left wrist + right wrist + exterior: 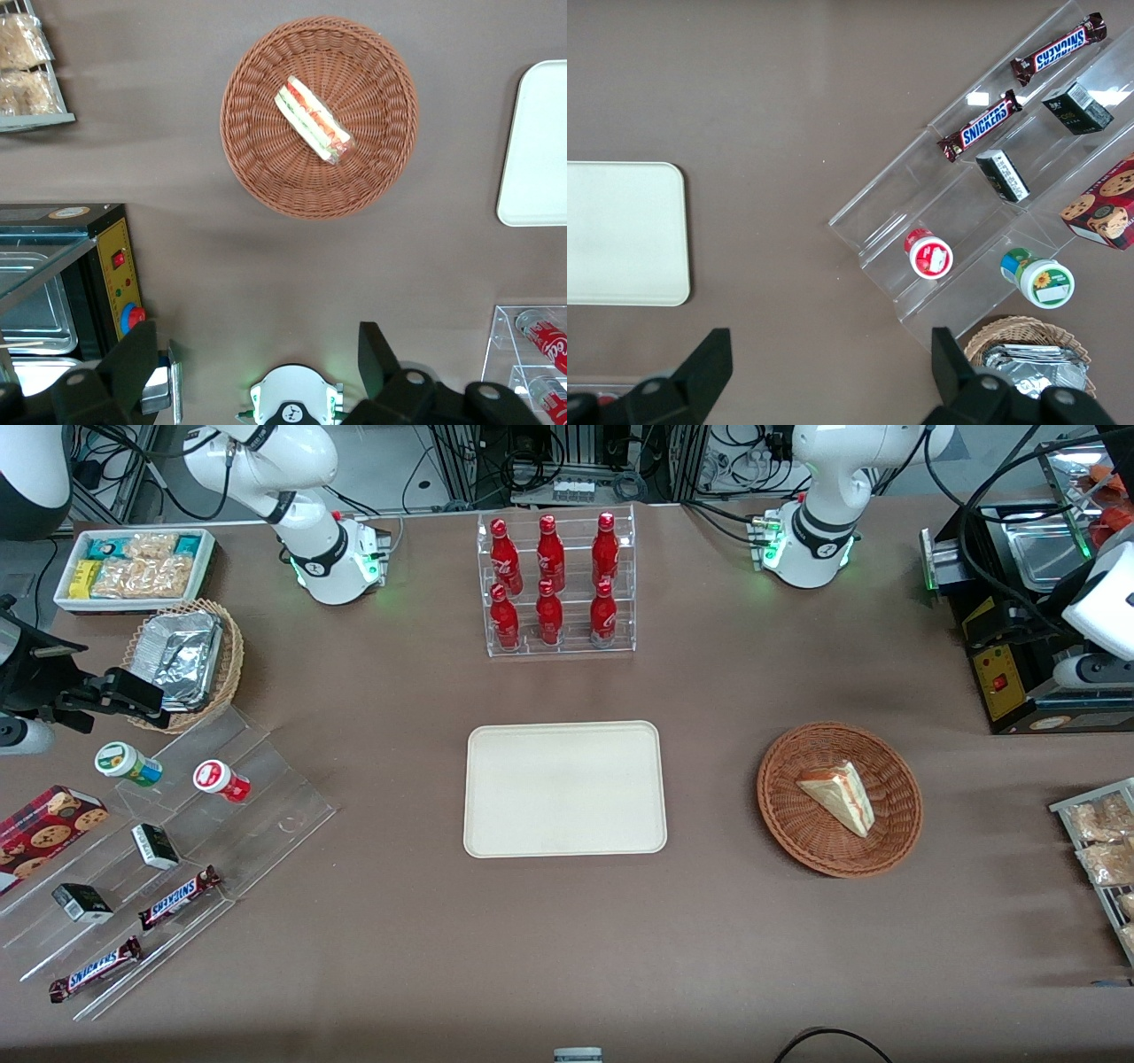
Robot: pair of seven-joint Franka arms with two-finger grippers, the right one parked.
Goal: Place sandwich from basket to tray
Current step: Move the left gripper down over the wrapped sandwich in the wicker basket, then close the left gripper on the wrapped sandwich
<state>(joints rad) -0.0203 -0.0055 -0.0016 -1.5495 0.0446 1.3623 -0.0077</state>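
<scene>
The sandwich, a pale wedge in clear wrap, lies in the round reddish-brown wicker basket. The left wrist view shows its red and green filling layers inside the basket. The cream rectangular tray lies flat at the table's middle, beside the basket, with nothing on it; its edge shows in the left wrist view. My left gripper is open and empty, its fingers wide apart. It hangs high over the working arm's end of the table, farther from the front camera than the basket and well apart from it.
A black machine with a red button stands under the gripper. A wire rack of snack packets lies at the working arm's end. A clear rack of red bottles stands farther back than the tray. A stepped acrylic stand lies toward the parked arm's end.
</scene>
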